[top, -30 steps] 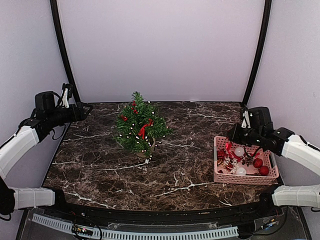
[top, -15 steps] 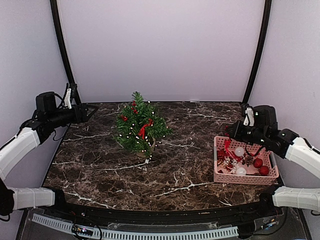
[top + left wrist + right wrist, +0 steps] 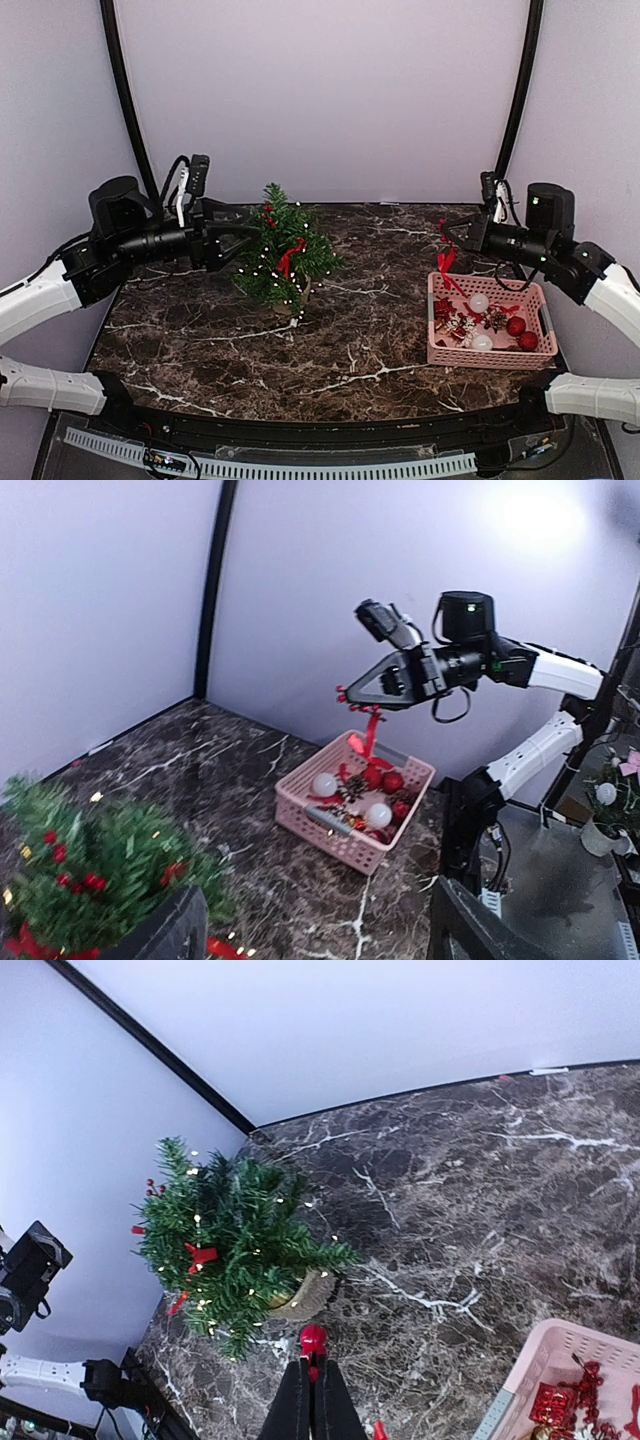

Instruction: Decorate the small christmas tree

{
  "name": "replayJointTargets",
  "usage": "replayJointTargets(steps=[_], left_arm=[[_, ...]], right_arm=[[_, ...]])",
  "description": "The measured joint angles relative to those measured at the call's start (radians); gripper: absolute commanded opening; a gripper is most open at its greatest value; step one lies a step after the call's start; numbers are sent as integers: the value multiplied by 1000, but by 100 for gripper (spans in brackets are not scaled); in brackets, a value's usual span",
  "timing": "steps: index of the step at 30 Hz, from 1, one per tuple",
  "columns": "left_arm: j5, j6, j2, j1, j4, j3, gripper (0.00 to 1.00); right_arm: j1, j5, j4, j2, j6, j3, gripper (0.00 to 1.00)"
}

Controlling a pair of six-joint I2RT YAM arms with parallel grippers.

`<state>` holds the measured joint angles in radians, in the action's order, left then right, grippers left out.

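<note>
The small christmas tree (image 3: 282, 250) stands upright in its tan pot at the back left-centre of the marble table, strung with small lights and red bows; it also shows as the tree (image 3: 232, 1235) and the tree (image 3: 95, 875). My left gripper (image 3: 236, 240) is open and empty, its jaws right beside the tree's left side. Above the pink basket's far-left corner, my right gripper (image 3: 452, 232) is shut on a red ribbon ornament (image 3: 444, 262) that dangles below it. The same ribbon (image 3: 313, 1340) pokes out past the shut right fingertips (image 3: 314, 1368).
The pink basket (image 3: 490, 358) at the right holds white and red baubles, pinecones and red bows; it appears too as the basket (image 3: 330, 832) and the basket (image 3: 560, 1337). Black frame posts rise at both back corners against the pale walls.
My left arm swung right from the table's left edge up to the tree, still open. My right gripper rose out of the basket with the red ribbon.
</note>
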<state>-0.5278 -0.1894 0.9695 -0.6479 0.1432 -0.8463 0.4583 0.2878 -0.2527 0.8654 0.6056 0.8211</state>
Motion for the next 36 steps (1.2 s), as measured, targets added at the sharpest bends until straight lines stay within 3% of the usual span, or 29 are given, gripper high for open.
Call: replayJointTargets(steps=[6,11,19,36], left_arm=[[36,-4,215,-224,148,-127,79],[0,-24,488,-312,256,-252,79],[-103,-59,779,-344,323,-480,80],[-172,-84,1005,-373,348,-704,81]], right_arm=[[11,102,15,45,-19,87,0],[22,189,35,75,-28,138,0],[30,290,72,79,-28,170,0],[33,378,157,60,10,168,0]])
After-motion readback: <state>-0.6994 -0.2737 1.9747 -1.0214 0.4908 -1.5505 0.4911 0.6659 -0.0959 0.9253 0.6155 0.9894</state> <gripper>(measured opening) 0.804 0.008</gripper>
